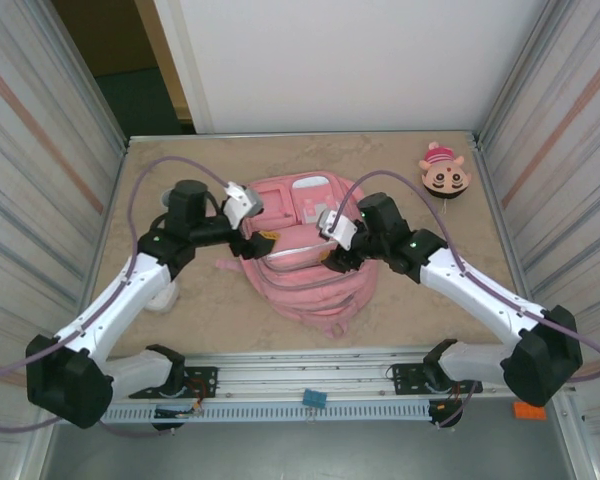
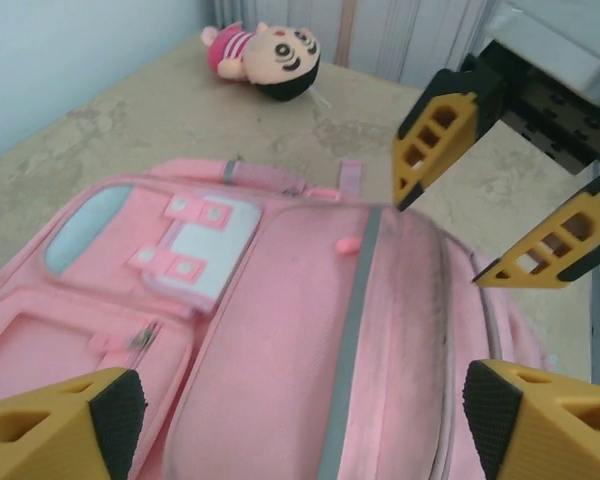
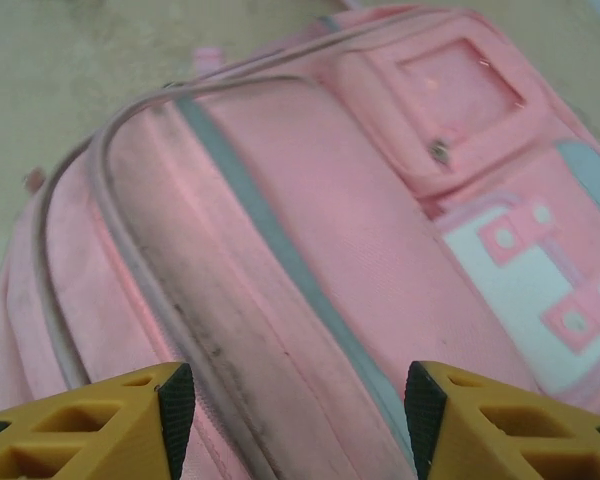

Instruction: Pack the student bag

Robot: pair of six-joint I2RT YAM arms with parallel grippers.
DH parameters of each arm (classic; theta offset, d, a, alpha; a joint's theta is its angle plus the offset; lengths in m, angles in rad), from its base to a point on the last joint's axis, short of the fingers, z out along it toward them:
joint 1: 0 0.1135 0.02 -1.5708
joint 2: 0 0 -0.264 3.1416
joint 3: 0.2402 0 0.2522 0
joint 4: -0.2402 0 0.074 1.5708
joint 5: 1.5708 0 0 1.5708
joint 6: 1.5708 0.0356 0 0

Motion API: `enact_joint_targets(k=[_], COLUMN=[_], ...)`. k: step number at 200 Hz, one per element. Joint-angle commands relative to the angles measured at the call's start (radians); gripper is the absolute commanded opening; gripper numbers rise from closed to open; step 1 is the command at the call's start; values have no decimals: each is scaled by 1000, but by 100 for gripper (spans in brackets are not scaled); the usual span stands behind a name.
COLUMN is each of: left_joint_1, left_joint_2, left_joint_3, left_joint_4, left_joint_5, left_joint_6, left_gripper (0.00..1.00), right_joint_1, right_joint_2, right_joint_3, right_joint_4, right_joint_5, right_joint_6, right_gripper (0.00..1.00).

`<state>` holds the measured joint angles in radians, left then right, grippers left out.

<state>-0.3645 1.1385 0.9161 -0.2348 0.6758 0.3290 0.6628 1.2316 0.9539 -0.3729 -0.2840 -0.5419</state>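
The student bag (image 1: 305,255), a big pink backpack with a grey stripe, lies flat on the table's middle. My left gripper (image 1: 252,240) hangs at its left side; in the left wrist view its jaws (image 2: 305,420) stand wide open over the bag (image 2: 280,340) with nothing between them. At the bag's right side, my right gripper (image 1: 338,260) is open too. In the right wrist view the right gripper (image 3: 292,415) hovers over the bag's (image 3: 310,220) dirty zip edge and stripe. The left wrist view shows the right gripper (image 2: 480,215) above the bag's far edge.
A small round cartoon plush (image 1: 445,172) lies at the back right corner of the table, also in the left wrist view as the plush (image 2: 265,52). Corrugated walls close in both sides. A metal rail (image 1: 310,385) runs along the near edge.
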Motion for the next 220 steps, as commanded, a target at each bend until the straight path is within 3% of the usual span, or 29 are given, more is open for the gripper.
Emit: enact_joint_targets(k=[1,21,63,72,87,106,175,207,220], left_joint_1=[60,75,76,78,78,77,78,59,40], left_joint_2=[-7,9,72,89,123,175,307,336,330], left_joint_3=[-36,-46,-66,-71,-66,-50,-21,5,-8], left_joint_4=[-165,-256,-235,-225,-227,-250,-217,-256,-264], left_joint_5=[134,142,73,59,36,17,20,139,139], left_joint_6=[196,357,429,443,478,531,603,620,625], left_gripper=[87,88,88,88,88,85,72,51,34], right_joint_1=[26,41,43,43,38,33,5,-4,-9], right_joint_2=[42,91,158,172,177,161,114,121,124], right_joint_3=[12,21,25,26,32,43,54,50,49], right_joint_4=[-8,-16,1,2,4,2,10,27,42], right_joint_5=[-75,-95,-93,-81,-67,-84,-133,-118,-104], right_joint_6=[-244,-271,-291,-303,-318,-320,-311,-277,-264], right_gripper=[59,59,56,49,22,0,0,0,0])
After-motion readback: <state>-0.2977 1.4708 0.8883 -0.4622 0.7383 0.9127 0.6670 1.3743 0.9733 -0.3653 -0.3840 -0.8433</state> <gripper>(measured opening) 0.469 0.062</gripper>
